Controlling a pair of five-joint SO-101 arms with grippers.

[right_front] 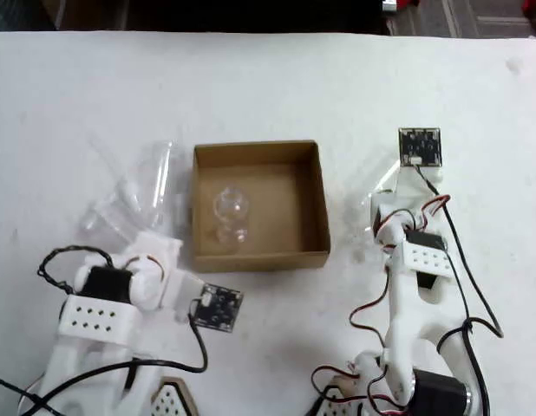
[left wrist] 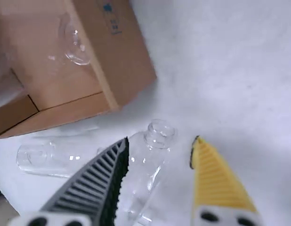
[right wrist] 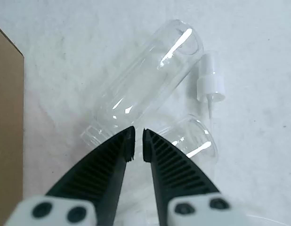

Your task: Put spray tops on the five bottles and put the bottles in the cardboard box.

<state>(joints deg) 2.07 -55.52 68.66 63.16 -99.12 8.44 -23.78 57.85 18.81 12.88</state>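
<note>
Between the open grey and yellow fingers of my left gripper (left wrist: 159, 141) lies a clear bottle (left wrist: 150, 160) with an uncapped neck; neither finger presses it. A second clear bottle (left wrist: 42, 157) lies beside it. The cardboard box (right_front: 259, 258) stands mid-table with one clear bottle (right_front: 231, 215) inside. My right gripper (right wrist: 135, 143) is shut with nothing in it, its tips hovering by the neck end of a clear bottle (right wrist: 150, 80) lying on the table. A white spray top (right wrist: 210, 87) and another clear bottle (right wrist: 190, 141) lie close by.
The table is covered in white cloth (right_front: 277, 87). The left arm (right_front: 103, 303) sits at the box's left front corner, among clear bottles (right_front: 151, 186). The right arm (right_front: 415, 286) stands right of the box. Cables trail along the front edge.
</note>
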